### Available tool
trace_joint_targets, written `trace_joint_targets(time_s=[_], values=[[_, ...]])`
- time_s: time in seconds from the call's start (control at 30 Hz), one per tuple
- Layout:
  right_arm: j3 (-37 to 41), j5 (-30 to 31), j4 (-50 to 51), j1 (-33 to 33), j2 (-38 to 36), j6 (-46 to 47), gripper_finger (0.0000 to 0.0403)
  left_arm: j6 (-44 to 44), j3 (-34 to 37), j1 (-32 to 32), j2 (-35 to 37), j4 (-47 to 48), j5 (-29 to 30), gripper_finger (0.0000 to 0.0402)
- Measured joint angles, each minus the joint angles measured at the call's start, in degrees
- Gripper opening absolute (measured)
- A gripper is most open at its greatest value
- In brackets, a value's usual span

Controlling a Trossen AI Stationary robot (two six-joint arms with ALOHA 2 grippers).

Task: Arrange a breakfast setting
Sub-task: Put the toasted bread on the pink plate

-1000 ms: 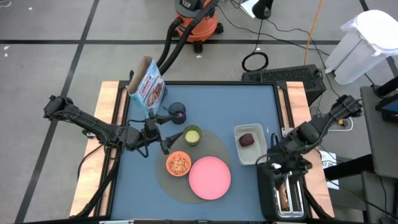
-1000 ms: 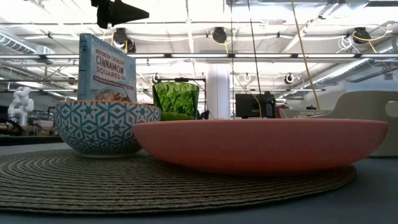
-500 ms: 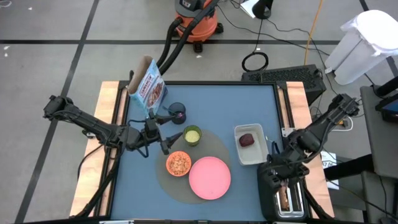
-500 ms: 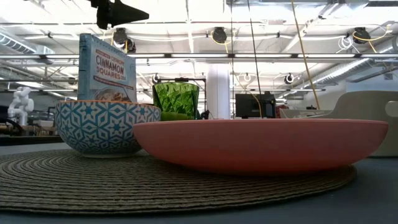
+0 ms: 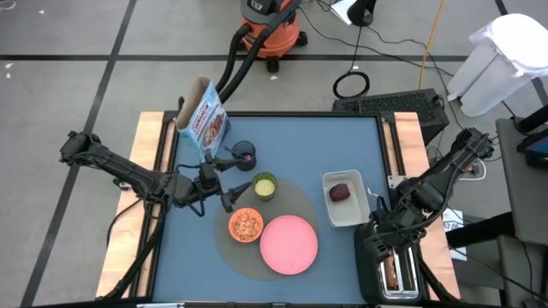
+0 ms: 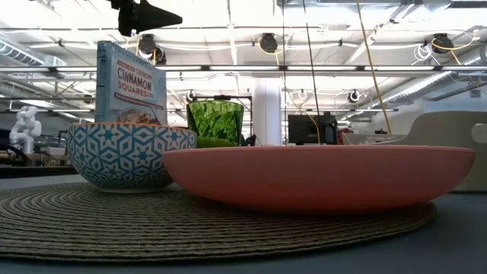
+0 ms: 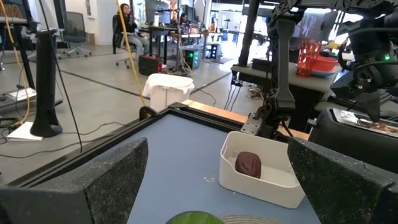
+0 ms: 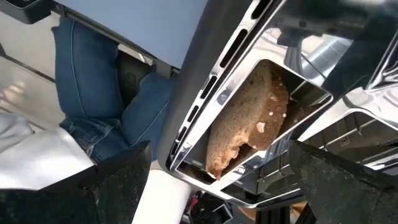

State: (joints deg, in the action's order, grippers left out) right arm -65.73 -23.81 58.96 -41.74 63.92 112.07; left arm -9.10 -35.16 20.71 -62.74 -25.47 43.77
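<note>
The round grey mat (image 5: pixel 301 205) holds the pink plate (image 5: pixel 288 244), the small orange bowl (image 5: pixel 247 225) and the green cup (image 5: pixel 265 186). The dark blue mug (image 5: pixel 242 151), with the purple spoon (image 5: pixel 249 157) in it, stands near the cereal box (image 5: pixel 204 121). The dark red fruit (image 5: pixel 340 192) lies in the white tub (image 5: pixel 351 211). The toast slice (image 8: pixel 245 124) stands in a slot of the black toaster (image 5: pixel 390 272). My left gripper (image 5: pixel 228 198) is open and empty, left of the cup. My right gripper (image 5: pixel 387 242) is open just above the toaster, fingers on either side of the toast's slot.
The toaster sits at the table's near right corner, beside the tub. A person in jeans (image 8: pixel 93 81) stands by the table's near edge, seen in the right wrist view. Bare blue table (image 5: pixel 317 145) lies at the far right, and a shop vacuum (image 5: pixel 272 26) stands beyond the far edge.
My right gripper has turned a little, still over the toaster's slots. My left arm has kept still.
</note>
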Motion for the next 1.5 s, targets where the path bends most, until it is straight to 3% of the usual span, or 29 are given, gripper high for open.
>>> trace_joint_targets(time_s=[0.93,1.2,1.5], values=[[0.31,2.78,-1.97,0.00,0.00,-0.30,0.0368,0.04,0.00,0.01,0.00,0.00,0.00,0.0392],[3.62,-1.84,-4.40,0.06,-0.02,-0.47,0.0368,0.04,0.00,0.00,0.00,0.00,0.00,0.0392],[3.80,-1.50,-6.01,0.04,0.04,-1.77,0.0368,-0.05,0.00,0.00,0.00,-0.02,0.00,0.0392]])
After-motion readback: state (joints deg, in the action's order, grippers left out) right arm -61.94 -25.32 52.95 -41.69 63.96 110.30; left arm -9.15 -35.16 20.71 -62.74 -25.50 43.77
